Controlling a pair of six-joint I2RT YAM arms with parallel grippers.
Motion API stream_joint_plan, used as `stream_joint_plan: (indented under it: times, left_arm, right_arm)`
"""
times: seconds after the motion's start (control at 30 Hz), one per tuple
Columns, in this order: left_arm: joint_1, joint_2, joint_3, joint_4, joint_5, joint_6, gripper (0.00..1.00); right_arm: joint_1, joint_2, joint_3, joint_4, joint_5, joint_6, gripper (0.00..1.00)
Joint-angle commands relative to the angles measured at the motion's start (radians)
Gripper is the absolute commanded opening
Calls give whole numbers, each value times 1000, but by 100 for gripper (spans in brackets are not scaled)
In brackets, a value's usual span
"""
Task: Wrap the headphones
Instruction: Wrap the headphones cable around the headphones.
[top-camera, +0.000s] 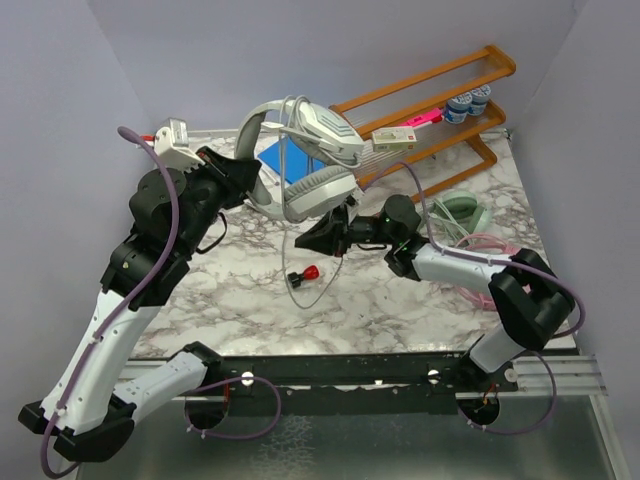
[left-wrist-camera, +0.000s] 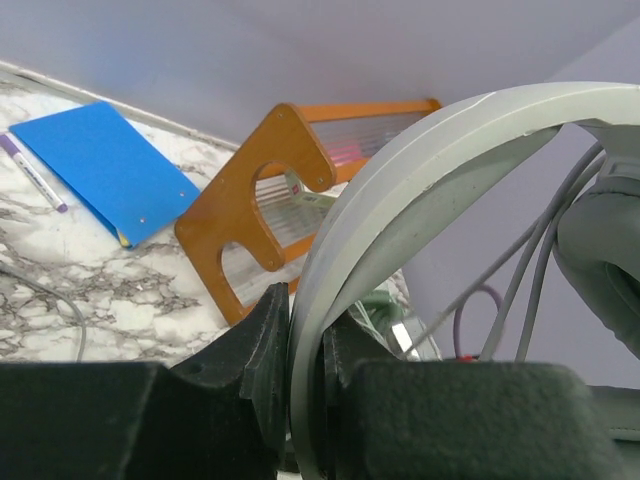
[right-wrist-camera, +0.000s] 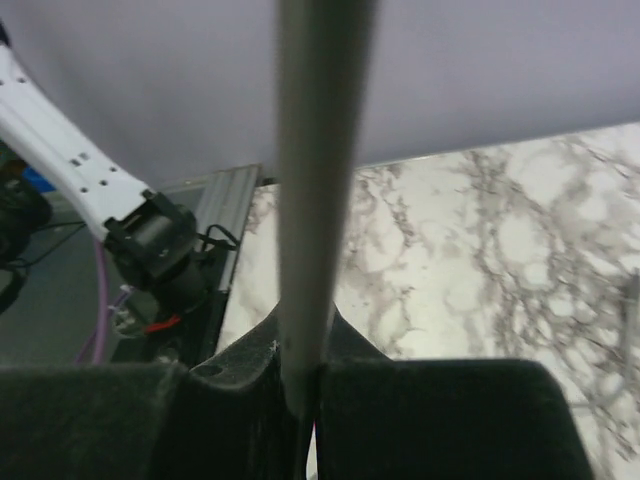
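The silver-grey headset (top-camera: 318, 150) hangs above the desk (top-camera: 380, 300), its headband pinched tight between the left fingers (left-wrist-camera: 262, 345). The right fingers (right-wrist-camera: 250, 375) are clamped on its thin grey cable (right-wrist-camera: 315, 200), just below the ear cups. The mint green headset (top-camera: 462, 210) and the pink headset (top-camera: 487, 245) lie together on the desk at the right.

The silver-grey headset (top-camera: 310, 150) is held above the desk's (top-camera: 400, 300) far middle. Left gripper (top-camera: 248, 183): jaws clamped on the headband. Right gripper (top-camera: 335, 228): jaws pinching the cable (top-camera: 305, 304). A red-and-black object (top-camera: 305, 275) lies mid-desk.
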Motion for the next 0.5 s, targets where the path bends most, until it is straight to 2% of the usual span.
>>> stream_joint_plan:
  times: [0.0,0.17,0.47]
  left_arm:
    - [0,-4,17,108,-155,-77,0]
    - [0,-6,-12,133,-284,-74,0]
    - [0,50,-21,177,-442,44,0]
  right_arm:
    - [68,-2,-34,158,-44,96,10]
    - [143,-34,-69,174,4,111,9]
    - [243,-106,-78,99,42,85,9]
